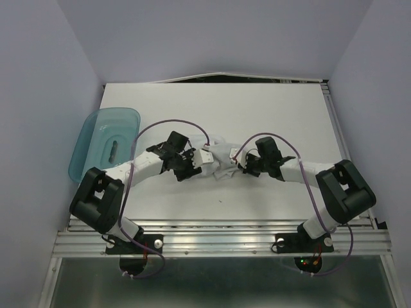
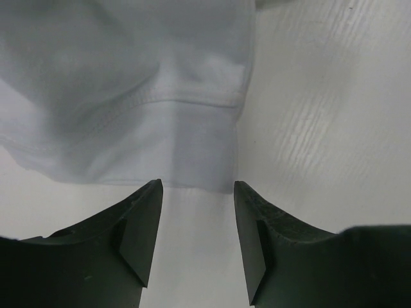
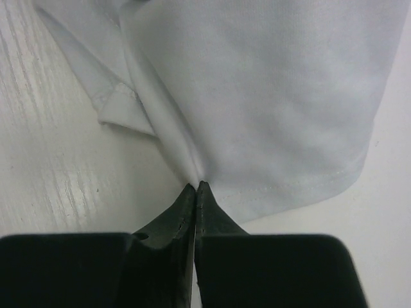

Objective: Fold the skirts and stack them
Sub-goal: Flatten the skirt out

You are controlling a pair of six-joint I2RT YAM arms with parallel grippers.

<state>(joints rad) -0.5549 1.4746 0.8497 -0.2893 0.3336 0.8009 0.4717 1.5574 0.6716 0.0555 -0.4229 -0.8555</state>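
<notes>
The two arm bases sit at the near edge of the worktop (image 1: 257, 109), and both arms reach inward, so the pincers face each other over its middle.

The left pincer (image 2: 196, 186) stands spread, with nothing between its jaws and only bare worktop under the gap. Just ahead of its tips lies the edge of the skirt (image 2: 128, 96), apart from both tips. From there the pale cloth runs ahead and off to the pincer's left, with a stitched hem crossing it a little further on. To the pincer's right the worktop is bare.

The right pincer (image 3: 198, 185) is pressed together, pinching a raised fold of the skirt right at the cloth's near edge. From that pinch a ridge climbs ahead and slightly left. Most of the cloth spreads ahead and to the pincer's right. Ahead and to its left a small hemmed corner is turned over.

From above, the skirt lies rumpled between the two pincers. A translucent teal tray (image 1: 103, 141) sits well apart from the left pincer, beyond that arm at the worktop's left edge.
</notes>
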